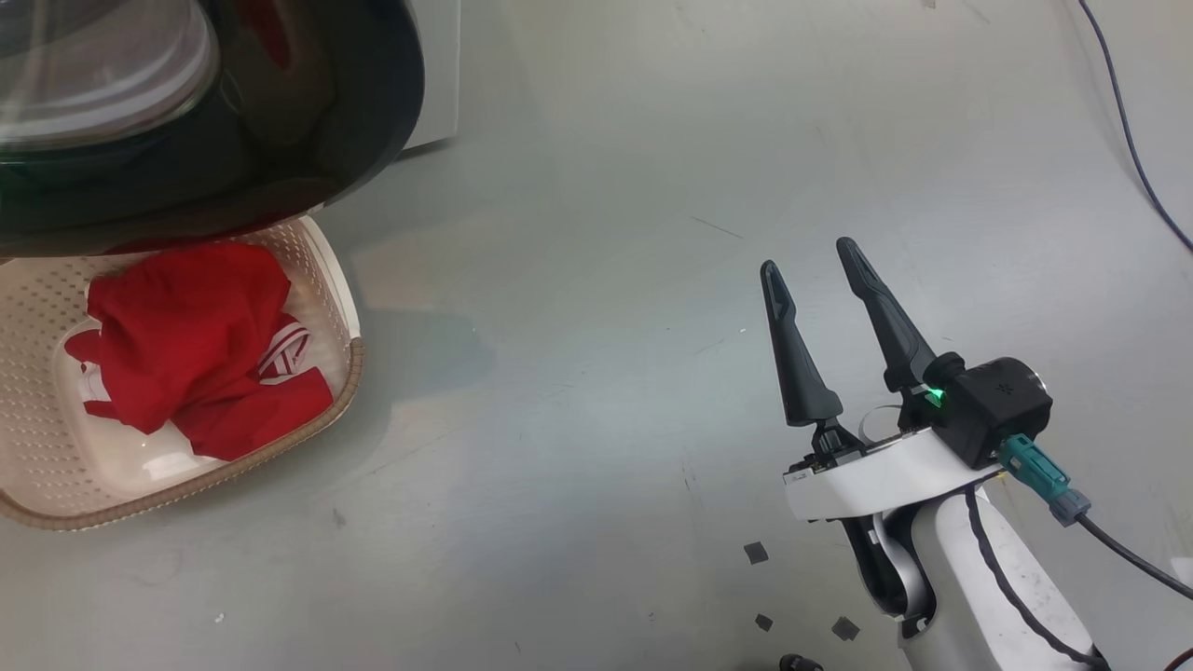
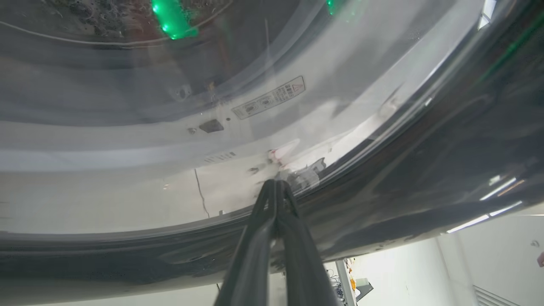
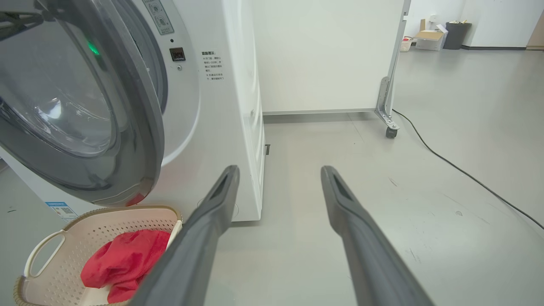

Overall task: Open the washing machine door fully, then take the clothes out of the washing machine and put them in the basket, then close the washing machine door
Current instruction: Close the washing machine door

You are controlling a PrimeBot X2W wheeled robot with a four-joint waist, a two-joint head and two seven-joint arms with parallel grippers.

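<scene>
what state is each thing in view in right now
basket: on the floor, not empty
clothes: crumpled inside the basket
door: ajar, overhanging the basket
left fingers: shut, tips at the door
right fingers: open, empty, above the floor

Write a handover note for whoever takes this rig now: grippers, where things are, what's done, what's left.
Left gripper shut, tips at the washing machine door where glass meets black rim.
Right gripper open, empty, over the floor.
The clothes lie in the basket beneath the half-open door.
Done: clothes unloaded. Left: shut the door on the washing machine.
</scene>
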